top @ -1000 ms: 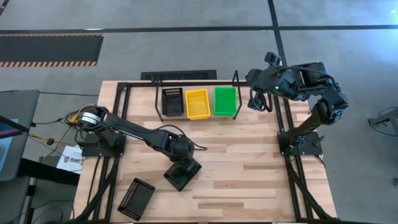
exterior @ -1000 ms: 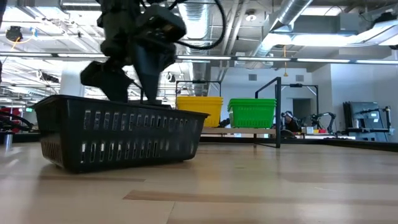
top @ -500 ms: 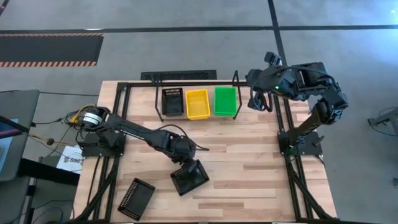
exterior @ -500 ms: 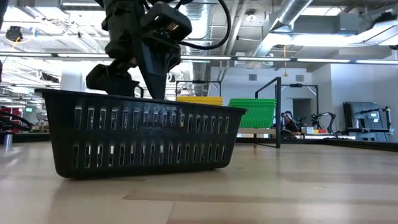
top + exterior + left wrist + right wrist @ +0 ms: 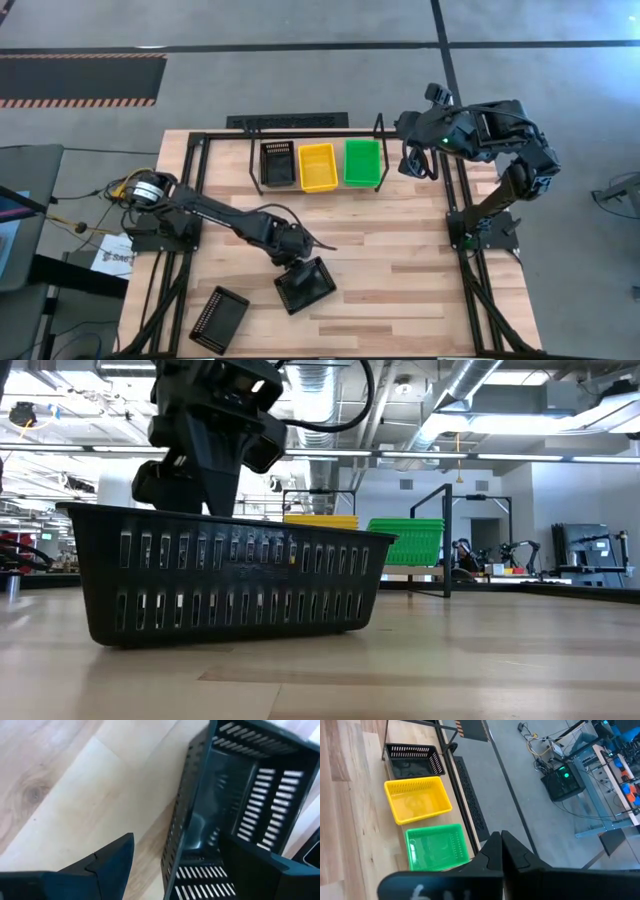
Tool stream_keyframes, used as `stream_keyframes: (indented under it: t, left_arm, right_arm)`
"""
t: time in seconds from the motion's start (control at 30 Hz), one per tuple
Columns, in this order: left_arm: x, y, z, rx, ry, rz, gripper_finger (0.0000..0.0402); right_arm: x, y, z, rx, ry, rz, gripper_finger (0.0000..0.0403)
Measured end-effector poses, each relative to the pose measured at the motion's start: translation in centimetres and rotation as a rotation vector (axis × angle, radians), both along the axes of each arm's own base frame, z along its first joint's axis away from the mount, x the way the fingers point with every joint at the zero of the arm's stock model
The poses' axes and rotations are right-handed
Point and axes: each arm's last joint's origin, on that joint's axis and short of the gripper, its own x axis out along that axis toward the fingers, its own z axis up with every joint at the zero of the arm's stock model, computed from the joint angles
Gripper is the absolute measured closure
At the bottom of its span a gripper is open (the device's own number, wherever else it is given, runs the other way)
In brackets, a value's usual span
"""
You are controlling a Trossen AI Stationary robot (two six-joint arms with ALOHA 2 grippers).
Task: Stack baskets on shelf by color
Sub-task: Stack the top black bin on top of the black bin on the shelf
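Observation:
A black basket (image 5: 308, 287) (image 5: 225, 575) rests flat on its bottom on the table's near middle. My left gripper (image 5: 292, 270) (image 5: 175, 840) points steeply down and is open astride the basket's far long wall (image 5: 184, 815). One finger (image 5: 112, 862) is outside and the other (image 5: 260, 870) is inside, with gaps either side of the wall. A second black basket (image 5: 218, 318) lies near the front left. The shelf (image 5: 315, 185) holds a black (image 5: 277, 163), a yellow (image 5: 318, 166) and a green basket (image 5: 362, 162) side by side. My right gripper (image 5: 412, 160) (image 5: 501, 851) waits shut, raised by the shelf's right end.
A black frame (image 5: 200, 200) runs around the table's edges, with the arms' bases on its left and right rails. Bare wood (image 5: 400, 270) lies between the shelf and the near edge, right of the basket.
The black basket was already flat on the table, at another angle. It has stayed flat, turning about and sliding slightly toward the table's right edge. My left gripper stayed open over it and has rolled about its own axis.

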Motion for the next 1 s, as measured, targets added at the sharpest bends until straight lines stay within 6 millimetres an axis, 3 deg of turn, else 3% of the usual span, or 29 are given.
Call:
stream_keyframes:
  t: [0.33, 0.77, 1.0]
  left_arm:
    - [-0.3, -0.9, -0.2, 0.012, 0.005, -0.026, 0.0125]
    - [0.7, -2.1, -3.6, -0.007, 0.070, -0.024, 0.0125]
    - [0.1, -1.7, -4.7, -0.011, 0.203, 0.013, 0.0127]
  right_arm:
    - [0.0, 0.0, 0.0, 0.000, -0.001, 0.000, 0.0398]
    - [0.0, 0.0, 0.0, -0.008, 0.009, 0.011, 0.0398]
    - [0.0, 0.0, 0.0, -0.007, 0.012, 0.014, 0.0399]
